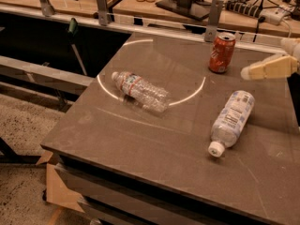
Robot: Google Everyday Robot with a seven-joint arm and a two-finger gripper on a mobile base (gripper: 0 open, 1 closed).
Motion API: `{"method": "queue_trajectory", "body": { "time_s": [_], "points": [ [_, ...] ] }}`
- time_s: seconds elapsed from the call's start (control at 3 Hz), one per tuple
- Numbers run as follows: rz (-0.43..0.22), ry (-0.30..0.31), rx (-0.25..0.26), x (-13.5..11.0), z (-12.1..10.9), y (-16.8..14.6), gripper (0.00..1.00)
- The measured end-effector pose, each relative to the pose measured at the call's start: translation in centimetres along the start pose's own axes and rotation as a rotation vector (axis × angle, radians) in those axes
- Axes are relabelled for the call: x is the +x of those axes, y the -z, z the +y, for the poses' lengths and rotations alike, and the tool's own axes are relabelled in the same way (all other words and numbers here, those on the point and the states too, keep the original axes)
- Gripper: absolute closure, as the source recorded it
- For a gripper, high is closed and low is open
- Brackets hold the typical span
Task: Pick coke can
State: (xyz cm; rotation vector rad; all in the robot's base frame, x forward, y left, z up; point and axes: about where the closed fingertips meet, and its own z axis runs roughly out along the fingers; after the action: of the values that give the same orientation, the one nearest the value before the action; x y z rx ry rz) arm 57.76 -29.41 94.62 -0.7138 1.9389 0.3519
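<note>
The coke can (221, 53), orange-red with a silver top, stands upright near the far right of the dark table (140, 139). My gripper (248, 72) comes in from the right edge, its cream fingers pointing left. Its tip is a little to the right of the can and slightly nearer the camera, apart from it. It holds nothing.
A clear crinkled plastic bottle (140, 90) lies on its side at the table's middle left. A white-labelled bottle with a white cap (230, 121) lies below the gripper. A rail with metal posts (213, 13) runs behind the table, with cables and a power strip (262, 11) beyond it.
</note>
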Motion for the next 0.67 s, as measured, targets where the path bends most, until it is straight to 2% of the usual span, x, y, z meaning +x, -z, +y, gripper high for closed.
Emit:
{"method": "queue_trajectory", "body": {
  "time_s": [0.33, 0.67],
  "points": [
    [-0.136, 0.017, 0.13, -2.5, -5.1, -2.0, 0.0],
    [-0.202, -0.003, 0.169, -2.3, -7.7, -3.7, 0.0]
  ]
}}
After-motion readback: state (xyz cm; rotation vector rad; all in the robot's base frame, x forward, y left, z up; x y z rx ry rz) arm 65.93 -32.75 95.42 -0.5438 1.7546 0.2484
